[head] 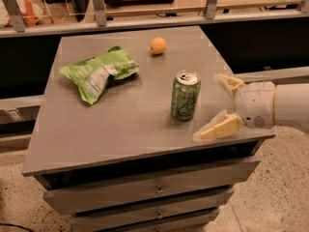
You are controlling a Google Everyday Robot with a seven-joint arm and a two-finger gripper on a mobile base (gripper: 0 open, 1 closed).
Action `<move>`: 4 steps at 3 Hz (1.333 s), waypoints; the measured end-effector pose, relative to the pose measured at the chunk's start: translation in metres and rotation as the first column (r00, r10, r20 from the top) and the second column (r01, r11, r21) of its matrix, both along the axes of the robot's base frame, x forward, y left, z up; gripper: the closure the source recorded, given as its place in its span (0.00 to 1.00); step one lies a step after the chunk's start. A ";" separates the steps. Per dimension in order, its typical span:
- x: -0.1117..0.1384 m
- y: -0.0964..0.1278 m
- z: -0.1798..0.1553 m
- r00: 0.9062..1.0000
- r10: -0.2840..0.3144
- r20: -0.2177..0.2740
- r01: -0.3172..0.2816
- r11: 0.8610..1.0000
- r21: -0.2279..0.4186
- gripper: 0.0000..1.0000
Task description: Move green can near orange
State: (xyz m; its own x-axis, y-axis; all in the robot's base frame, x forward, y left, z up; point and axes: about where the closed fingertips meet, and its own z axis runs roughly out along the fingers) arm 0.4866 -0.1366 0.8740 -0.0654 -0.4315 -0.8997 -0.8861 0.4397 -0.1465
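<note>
The green can (185, 95) stands upright on the grey cabinet top (130, 124), right of centre, with a silver top and pale swirl markings. The orange (158, 46) lies near the far edge of the top, well behind the can. My gripper (213, 106) comes in from the right at can height, just right of the can and apart from it. It is open and empty, one yellowish finger (229, 82) behind and one finger (220, 128) in front.
A flat green-and-white chip bag (98, 72) lies on the left half of the top. The cabinet has drawers (154, 190) below. A railing and shelf (145, 18) run behind the far edge.
</note>
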 end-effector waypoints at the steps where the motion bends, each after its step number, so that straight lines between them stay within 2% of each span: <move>1: 0.016 0.010 -0.004 0.999 0.034 0.015 -0.035 0.998 0.057 0.00; 3: 0.038 0.033 -0.012 0.995 0.094 0.044 -0.100 0.985 0.140 0.00; 4: 0.044 0.043 -0.012 0.991 0.116 0.062 -0.126 0.974 0.187 0.13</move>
State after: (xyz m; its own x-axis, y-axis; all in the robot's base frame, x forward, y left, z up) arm 0.5306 -0.0938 0.8619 0.0241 -0.2544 -0.9668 -0.9282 0.3536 -0.1162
